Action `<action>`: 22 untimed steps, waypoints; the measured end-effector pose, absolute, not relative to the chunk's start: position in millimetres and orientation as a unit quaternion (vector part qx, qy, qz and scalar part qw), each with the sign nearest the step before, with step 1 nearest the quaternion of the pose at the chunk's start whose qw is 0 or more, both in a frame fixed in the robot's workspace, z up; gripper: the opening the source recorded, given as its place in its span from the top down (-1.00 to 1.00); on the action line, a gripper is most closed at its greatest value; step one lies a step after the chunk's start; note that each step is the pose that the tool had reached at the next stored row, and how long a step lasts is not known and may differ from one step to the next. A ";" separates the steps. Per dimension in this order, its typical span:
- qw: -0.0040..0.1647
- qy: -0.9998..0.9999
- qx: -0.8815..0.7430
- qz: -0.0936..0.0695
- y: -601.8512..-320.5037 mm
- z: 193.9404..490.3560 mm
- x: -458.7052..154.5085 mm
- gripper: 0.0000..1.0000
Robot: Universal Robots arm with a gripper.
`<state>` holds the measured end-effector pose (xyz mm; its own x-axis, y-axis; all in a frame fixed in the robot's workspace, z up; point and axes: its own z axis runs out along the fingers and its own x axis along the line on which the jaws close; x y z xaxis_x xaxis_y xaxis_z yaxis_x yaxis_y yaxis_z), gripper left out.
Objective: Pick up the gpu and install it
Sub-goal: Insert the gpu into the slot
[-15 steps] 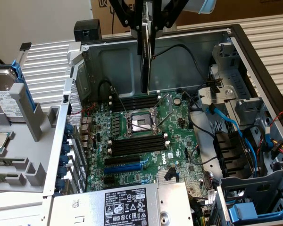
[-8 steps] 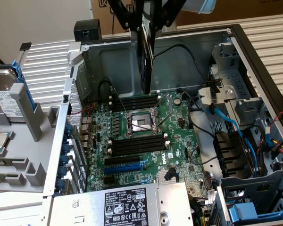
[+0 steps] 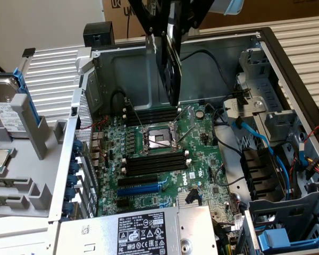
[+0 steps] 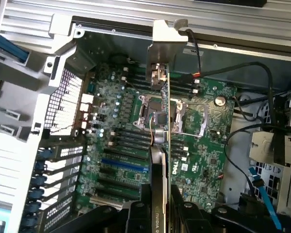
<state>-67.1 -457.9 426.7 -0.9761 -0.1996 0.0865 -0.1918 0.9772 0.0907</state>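
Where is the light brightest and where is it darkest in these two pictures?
Exterior view: the ribbed panel at the exterior view's right is brightly lit, the graphics card hangs as a dark shape over the motherboard. Wrist view: the card's silver bracket catches light; the fingers gripping it are dark.

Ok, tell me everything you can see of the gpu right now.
The gpu is a thin card seen edge-on: green circuit board, black shroud with white lettering on one face, silver metal bracket at one end. The gripper is shut on it, holding it above the motherboard inside the open case, apparently seated in no slot.
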 end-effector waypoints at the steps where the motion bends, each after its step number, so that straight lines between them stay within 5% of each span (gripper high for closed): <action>1: 0.048 -0.992 0.108 -0.040 -458.0 426.7 -67.0 0.47; 22: 0.055 -0.954 0.295 -0.031 -458.0 424.2 -67.0 0.47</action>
<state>-67.0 -458.0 424.2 -0.8203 -0.5654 0.0863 -0.5587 0.8244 0.0905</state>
